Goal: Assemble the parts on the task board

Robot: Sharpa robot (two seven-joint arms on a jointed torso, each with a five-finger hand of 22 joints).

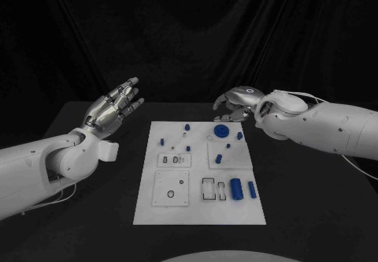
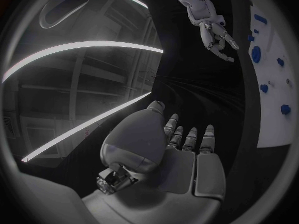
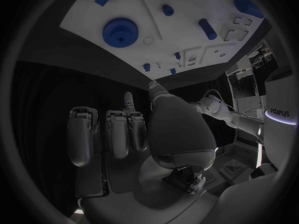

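The white task board (image 1: 197,202) lies in the middle of the black counter (image 1: 307,207), with small blue parts on it (a round blue gear (image 1: 222,130) sits near its top right). The left hand (image 1: 114,108) is up at the upper left, fingers straight and apart, holding nothing. The right hand (image 1: 236,103) hangs by the board's top right corner, fingers curled down, also holding nothing.

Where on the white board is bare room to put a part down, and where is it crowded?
On the task board, the strip along its near edge, below the square plate and the large blue cylinder, is bare. The far half is crowded: the blue gear and small blue pegs stand close together. Both the left hand and the right hand are off the board.
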